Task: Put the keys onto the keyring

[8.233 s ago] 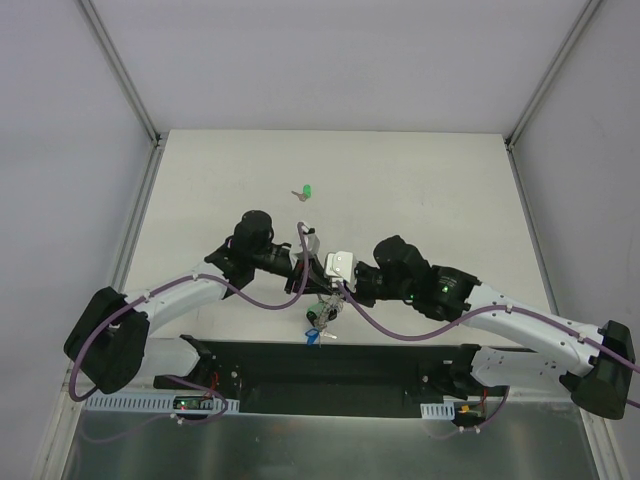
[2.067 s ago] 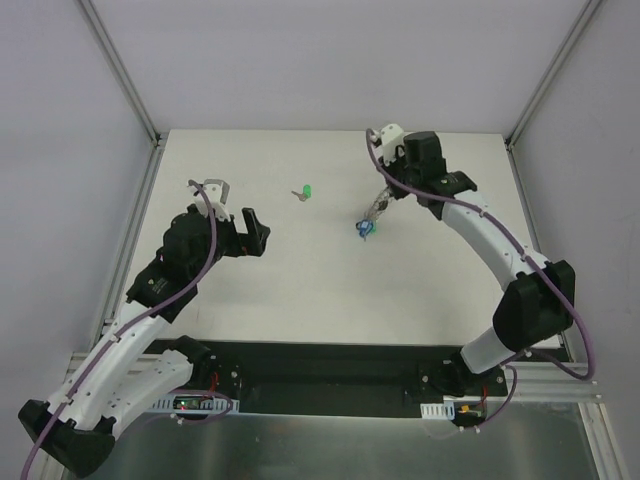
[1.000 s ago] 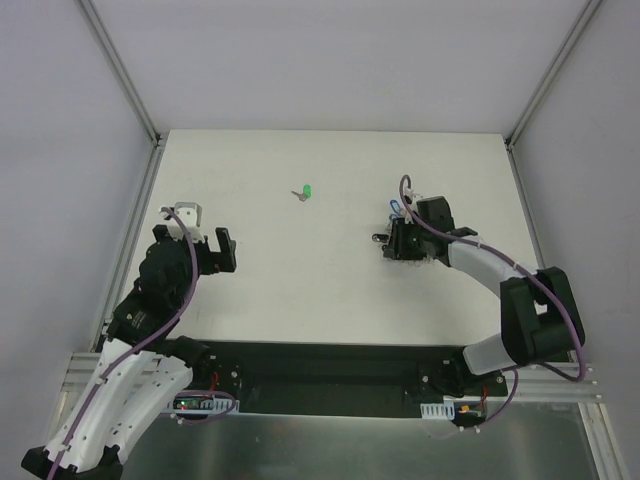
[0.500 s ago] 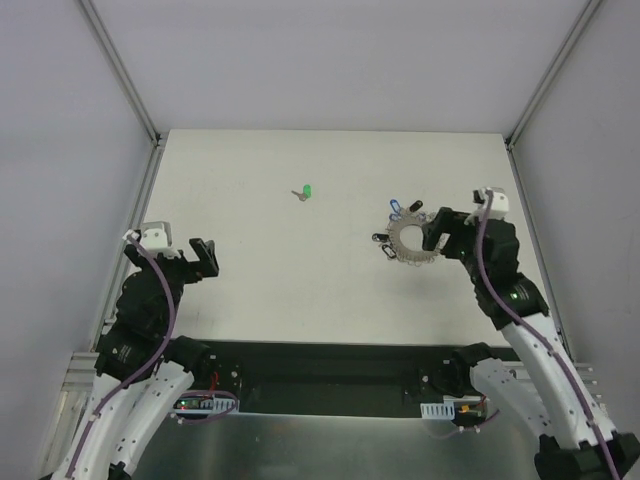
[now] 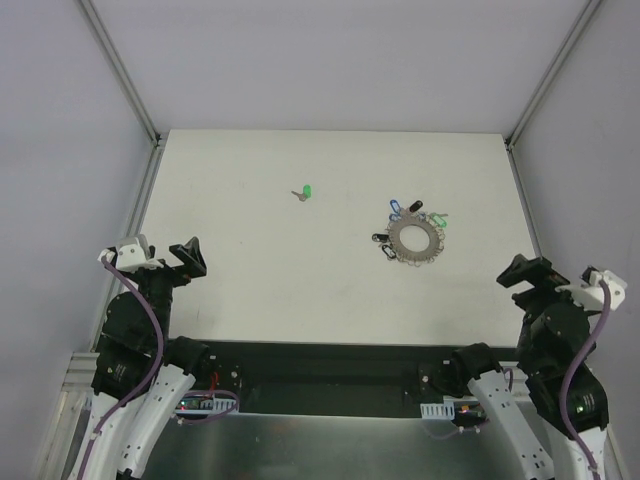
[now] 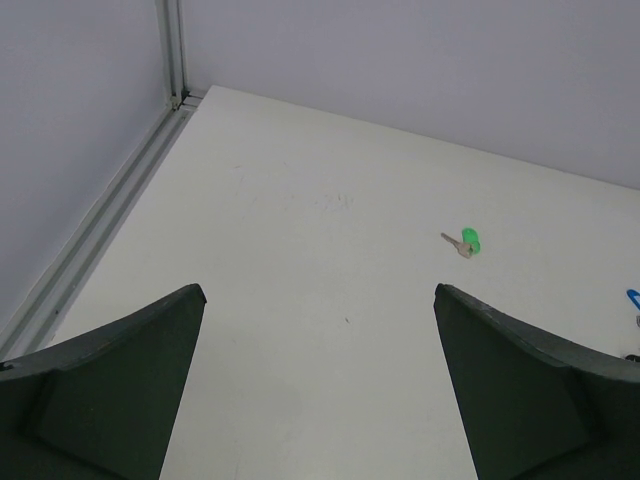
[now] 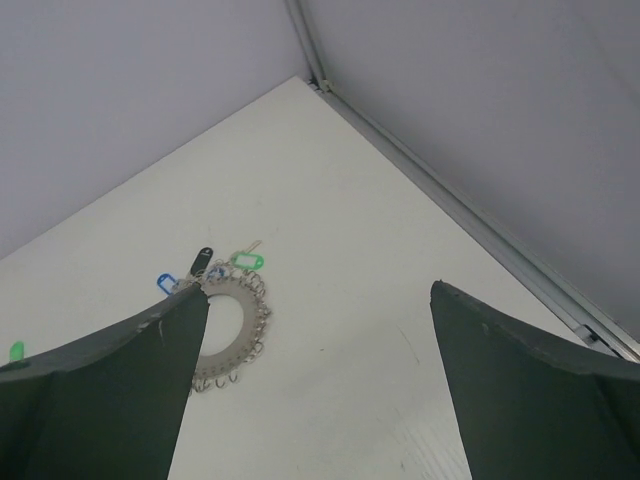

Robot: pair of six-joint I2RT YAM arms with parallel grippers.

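Observation:
The keyring lies flat on the white table, right of centre, with blue, black and green-tagged keys hanging off its far rim. One green key lies loose to its far left. My right gripper is open and empty, near the table's front right. In its wrist view the keyring shows beside the left finger. My left gripper is open and empty at the front left; its wrist view shows the green key far ahead.
Grey walls with aluminium rails close in the table on the left, back and right. A black base plate runs along the near edge between the arm mounts.
My right gripper has opened, let go of the keyring and drawn back to the front right. The keyring now lies on the table. The left arm has also drawn back toward its base.

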